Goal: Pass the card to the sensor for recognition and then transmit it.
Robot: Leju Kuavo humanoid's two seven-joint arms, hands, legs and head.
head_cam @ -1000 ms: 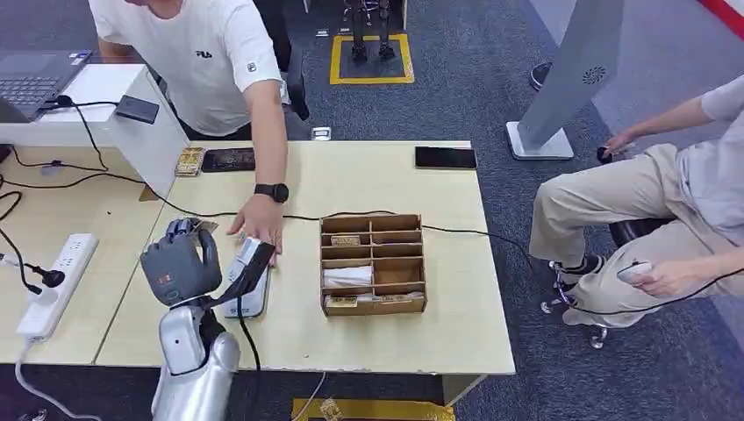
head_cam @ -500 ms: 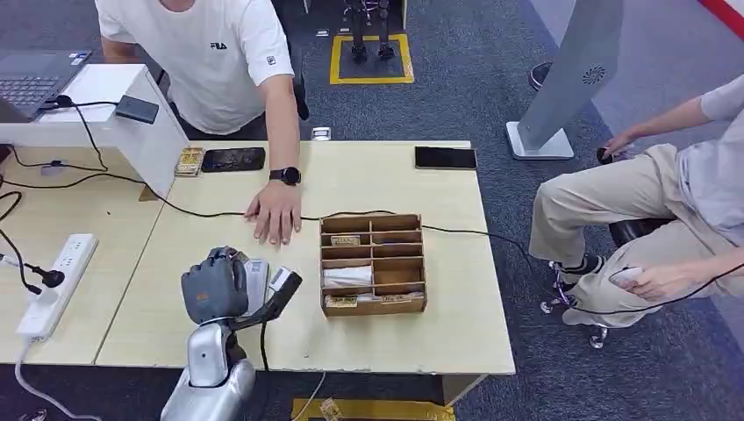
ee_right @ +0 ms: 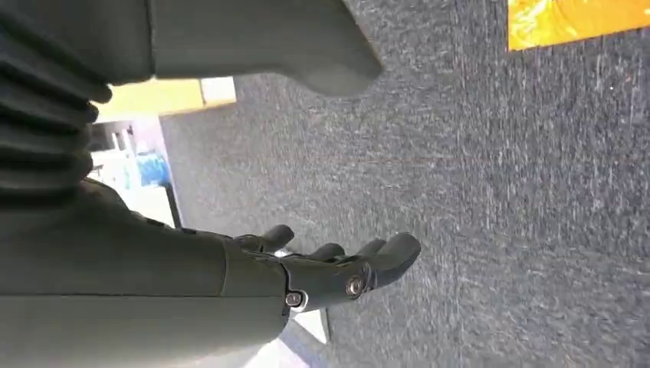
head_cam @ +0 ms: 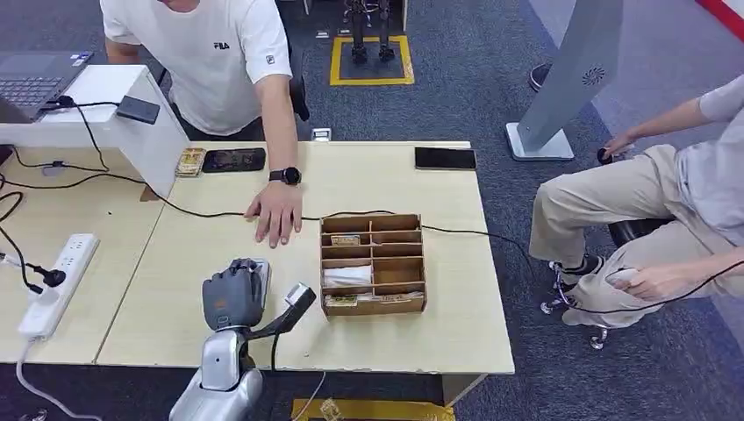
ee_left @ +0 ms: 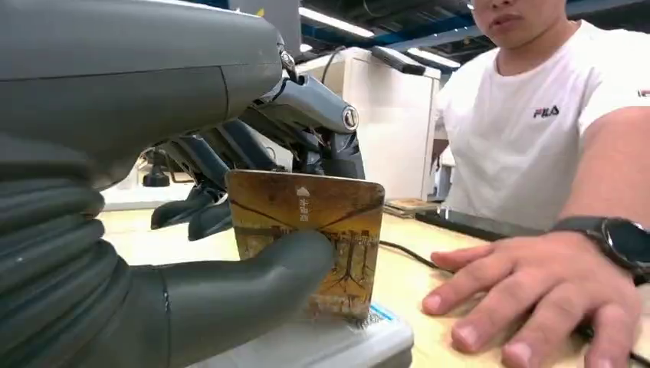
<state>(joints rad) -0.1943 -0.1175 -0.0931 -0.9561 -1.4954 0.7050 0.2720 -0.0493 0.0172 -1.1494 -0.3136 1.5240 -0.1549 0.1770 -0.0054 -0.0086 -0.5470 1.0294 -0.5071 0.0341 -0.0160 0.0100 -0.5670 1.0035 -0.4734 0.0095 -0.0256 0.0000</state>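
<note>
— Thumb [ee_left: 295,261] pressed the card [ee_left: 306,238] flat against the darker fingers [ee_left: 230,149]; we logged the left hand [head_cam: 233,295] as holding it upright.

— Where did the card sit?

— Its lower edge touched the pale sensor [ee_left: 337,341] under the hand, on the wooden table [head_cam: 395,184], just beside the compartmented box [head_cam: 373,263].

— And the right hand [ee_right: 337,276]?

— We saw it hanging over dark carpet [ee_right: 498,192], fingers apart and lightly curled, holding nothing.

— Anyone near?

— A person's hand [head_cam: 275,213], wearing a watch [head_cam: 285,175], lay flat on the table beyond the sensor, close to a black cable [head_cam: 202,213]. A second person sat to the right.
</note>
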